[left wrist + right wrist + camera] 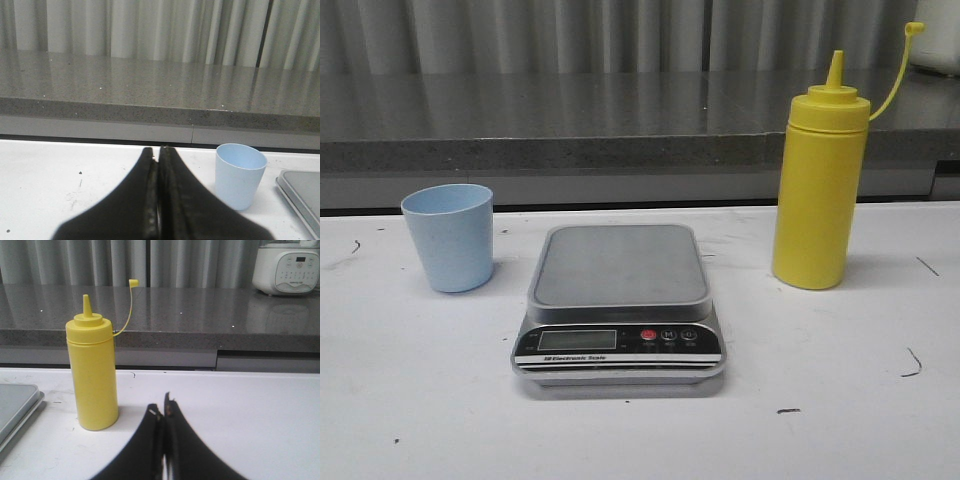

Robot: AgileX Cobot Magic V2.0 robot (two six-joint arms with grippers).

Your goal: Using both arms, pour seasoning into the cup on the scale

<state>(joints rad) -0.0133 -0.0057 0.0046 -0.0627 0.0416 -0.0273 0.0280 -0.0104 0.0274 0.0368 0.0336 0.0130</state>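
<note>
**Starting layout: risks before the first grasp**

Front view: cup (448, 237) stands left of the scale (618, 300), bottle (820, 185) right; platform bare.

Left wrist view: left gripper (159, 165) clenched, empty; approaching this way could topple the cup.

Right wrist view: right gripper (163, 412) clenched, empty; the uncapped bottle may tip or spill.

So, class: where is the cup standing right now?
In the front view the cup stands upright on the white table, on the left, just beside the scale and not on it; the bottle is on the far right.
</note>
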